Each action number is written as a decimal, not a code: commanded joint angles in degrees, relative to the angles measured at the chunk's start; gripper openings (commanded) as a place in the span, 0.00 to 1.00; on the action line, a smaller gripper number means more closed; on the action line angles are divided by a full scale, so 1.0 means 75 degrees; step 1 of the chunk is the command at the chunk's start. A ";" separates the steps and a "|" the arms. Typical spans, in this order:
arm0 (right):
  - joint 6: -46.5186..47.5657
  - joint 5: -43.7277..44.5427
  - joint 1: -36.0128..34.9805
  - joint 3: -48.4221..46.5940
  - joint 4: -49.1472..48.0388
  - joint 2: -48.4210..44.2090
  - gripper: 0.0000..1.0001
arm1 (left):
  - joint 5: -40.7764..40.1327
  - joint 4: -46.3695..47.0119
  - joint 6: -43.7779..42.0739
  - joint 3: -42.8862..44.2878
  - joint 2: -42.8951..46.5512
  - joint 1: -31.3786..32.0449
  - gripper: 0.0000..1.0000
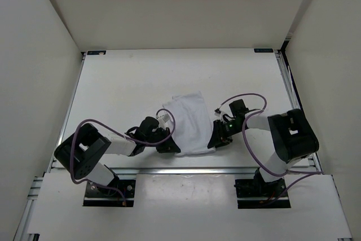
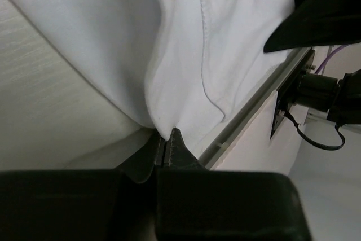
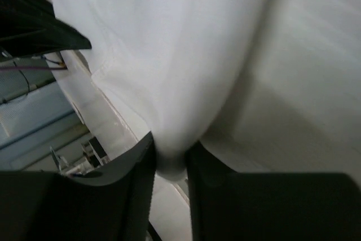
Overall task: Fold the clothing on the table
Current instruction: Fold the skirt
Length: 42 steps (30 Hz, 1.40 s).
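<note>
Clothing [image 1: 189,125] lies on table [image 1: 124,83] toward near edge, folded into a rectangle btw my two grippers. L gripper [image 2: 168,146] is clenched tight on near-left corner, fabric pinched at the tips. R gripper [image 3: 169,165] is clamped on near-right corner w/ a fold wedged btw fingers. Rest of fabric runs wrinkled toward table centre.

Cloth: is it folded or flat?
The cloth is folded, lying mostly flat: the left gripper and right gripper pinch it, creasing it.
</note>
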State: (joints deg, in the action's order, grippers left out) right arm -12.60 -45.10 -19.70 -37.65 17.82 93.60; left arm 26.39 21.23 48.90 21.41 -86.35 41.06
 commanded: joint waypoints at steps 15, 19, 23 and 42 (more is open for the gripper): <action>0.1188 -0.0303 -0.0254 0.0191 0.0835 -0.1558 0.00 | 0.0126 -0.0334 0.0851 -0.0440 0.2265 -0.0166 0.00; 0.1012 -0.0139 -0.0163 0.0356 0.0577 -0.1605 0.06 | 0.0055 -0.0487 0.0920 -0.0954 0.2746 -0.0387 0.00; 0.1035 0.0178 0.0131 0.0344 0.0740 -0.1360 0.10 | -0.0143 -0.0979 0.0500 -0.1120 0.2958 -0.0553 0.23; 0.0942 0.0318 -0.0033 0.0461 0.0588 -0.0867 0.68 | -0.0108 0.0027 0.0312 -0.0617 0.1014 0.0454 0.74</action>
State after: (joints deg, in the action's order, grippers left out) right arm -6.04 -45.12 -20.18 -34.70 22.50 86.21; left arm 26.81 21.04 52.36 15.77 -76.36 42.59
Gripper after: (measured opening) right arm 0.685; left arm 0.739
